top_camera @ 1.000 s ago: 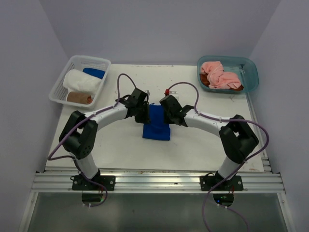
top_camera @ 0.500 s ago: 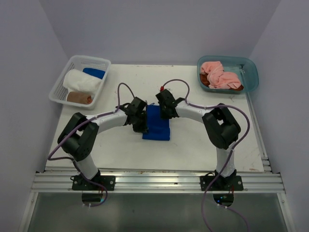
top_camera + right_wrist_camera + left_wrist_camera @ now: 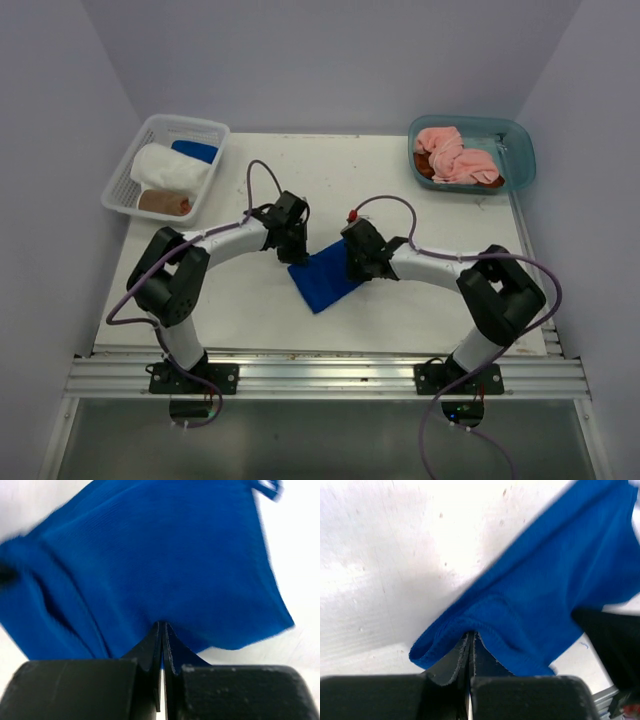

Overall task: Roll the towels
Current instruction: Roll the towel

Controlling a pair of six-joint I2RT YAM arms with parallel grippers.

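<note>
Blue towel — edge in left gripper

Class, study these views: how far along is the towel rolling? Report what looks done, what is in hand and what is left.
Done: a white towel and a brown towel look rolled in the basket. In hand: the left gripper and right gripper pinch the blue towel, not yet rolled. Left: the pink towel heaped in the tub.

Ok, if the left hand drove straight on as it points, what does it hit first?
The blue towel pinched in the left hand itself; past its fold probably the table, though depth is unclear.
</note>
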